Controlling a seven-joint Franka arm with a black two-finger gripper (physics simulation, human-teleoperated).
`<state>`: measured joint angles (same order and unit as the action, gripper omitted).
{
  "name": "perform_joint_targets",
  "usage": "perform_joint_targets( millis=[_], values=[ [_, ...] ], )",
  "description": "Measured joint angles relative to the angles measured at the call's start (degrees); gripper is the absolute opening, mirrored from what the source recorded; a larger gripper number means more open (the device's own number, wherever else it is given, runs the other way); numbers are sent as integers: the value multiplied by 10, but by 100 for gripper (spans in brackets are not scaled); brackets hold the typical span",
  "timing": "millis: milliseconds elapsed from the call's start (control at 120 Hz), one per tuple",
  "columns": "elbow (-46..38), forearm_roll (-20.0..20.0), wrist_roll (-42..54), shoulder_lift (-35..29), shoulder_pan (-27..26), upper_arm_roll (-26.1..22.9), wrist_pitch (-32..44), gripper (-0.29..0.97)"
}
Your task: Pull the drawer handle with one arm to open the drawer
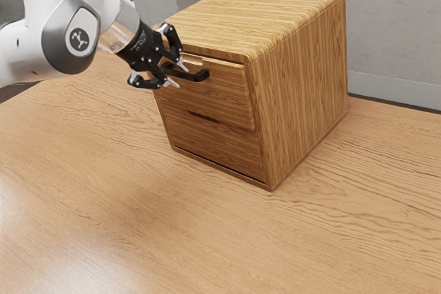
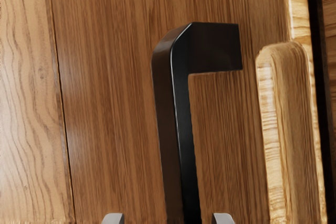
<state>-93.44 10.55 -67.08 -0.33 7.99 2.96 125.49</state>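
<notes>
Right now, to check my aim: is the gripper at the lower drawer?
No, the gripper is at the black handle of the upper drawer.

Cabinet [image 1: 296,94] on table [image 1: 207,239], handle [image 1: 196,74] on upper drawer [image 1: 222,96] front

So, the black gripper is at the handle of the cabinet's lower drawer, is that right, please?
Not quite. The gripper is at the black handle of the upper drawer, not the lower one. The exterior view shows this. It is indeed black, and it is at the handle.

Bare room (simulated), grey wall [image 1: 400,18], wooden surface [image 1: 207,239]
</notes>
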Motion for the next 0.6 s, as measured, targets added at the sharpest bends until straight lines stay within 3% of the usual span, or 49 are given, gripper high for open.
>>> perform_joint_targets(
  millis=[342,600],
  values=[
    [-14,0,0,-12,-14,7,-1,13],
    [-32,-1,-1,-27,4,8,-1,11]
  ],
)
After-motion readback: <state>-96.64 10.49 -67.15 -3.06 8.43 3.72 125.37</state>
